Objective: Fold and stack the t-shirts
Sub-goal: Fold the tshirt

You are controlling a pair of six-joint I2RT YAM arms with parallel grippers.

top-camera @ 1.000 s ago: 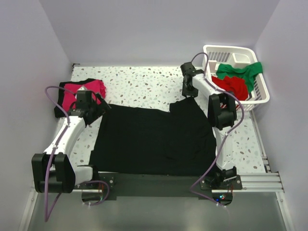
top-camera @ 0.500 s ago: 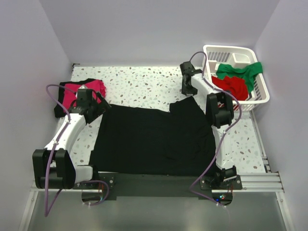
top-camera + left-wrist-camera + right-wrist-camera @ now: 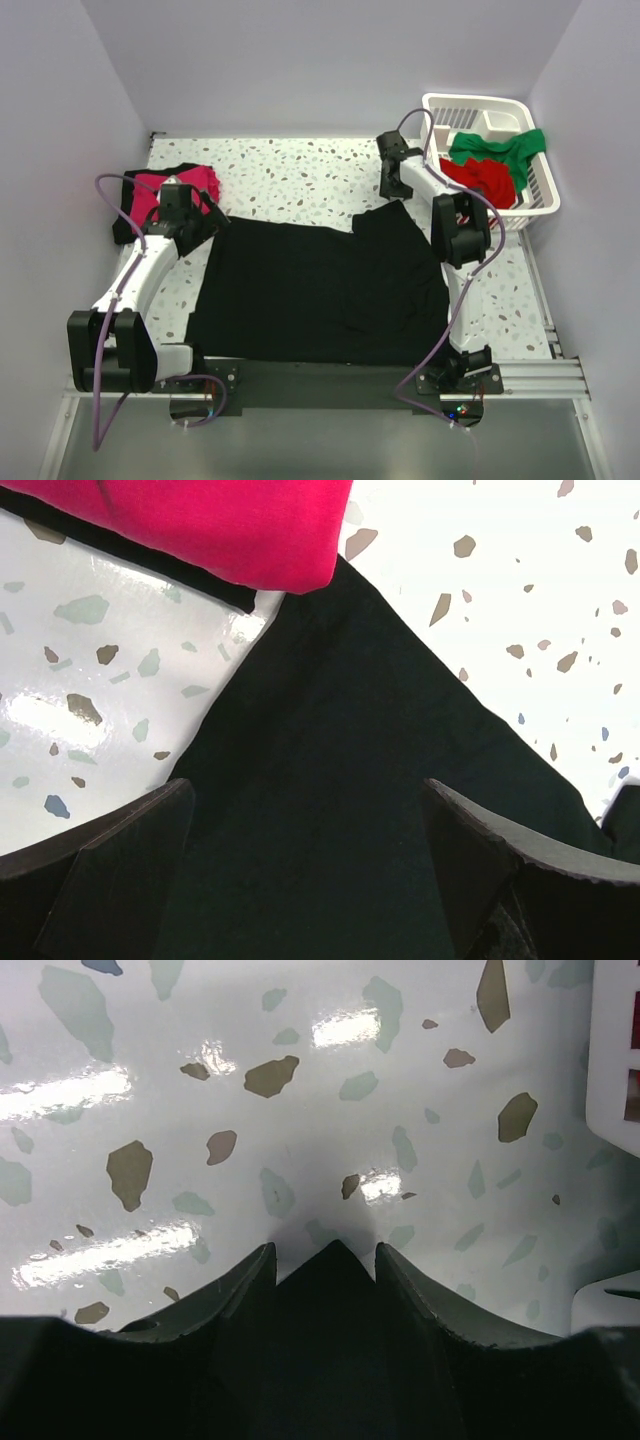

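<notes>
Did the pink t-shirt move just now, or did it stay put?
No. The magenta-pink t-shirt lies in the same spot as before, near the far left corner of the speckled table.

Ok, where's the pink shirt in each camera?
Top: pink shirt at the table's far left.
Left wrist: top-left corner, just above the black shirt.
Right wrist: not in it.
Shared landmark: the speckled table, in all three.
</notes>
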